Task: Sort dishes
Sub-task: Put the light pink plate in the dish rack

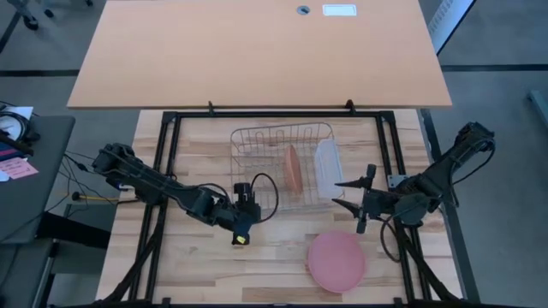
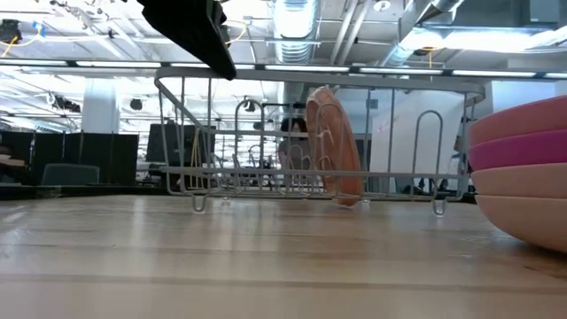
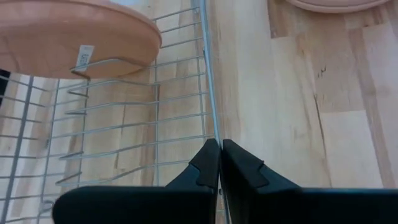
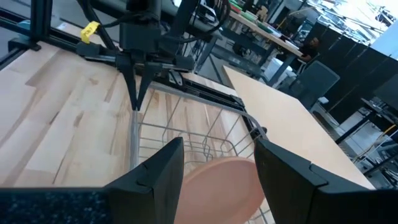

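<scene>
the wire rack (image 1: 281, 168) sits mid-table with 1 salmon-orange plate (image 1: 293, 168) standing on edge in its slots, face turned toward the sides of the table, so its long axis runs front to back in the high view. beside it, just at the rack's right edge, stands the translucent tub (image 1: 327, 168). the remaining dishes lie as a flat stack of plates (image 1: 336, 261) on the table (image 1: 197, 265) nearer the front, toward the right side; the low view shows pink, magenta and pale layers in that stack (image 2: 523, 177), at least 4. the right gripper (image 1: 353, 193) hovers just off the rack's right front corner, fingers part open and empty; its wrist view looks down over the racked plate (image 4: 217, 183) between the 2 dark fingers (image 4: 155, 174). the left gripper (image 1: 242, 218) sits at the rack's left front corner, fingers pressed together with nothing between them; its wrist view shows the closed tips (image 3: 219, 163) against the rack's edge wire. relation that matters: the stack lies in front of the right gripper and clearly closer to it than to the left one, well apart from the left arm. judgement: the right arm is better placed for the next plate, and would need to swing back toward the front and drop to the stack rim; each plate must be tipped on edge to match the slot direction.
</scene>
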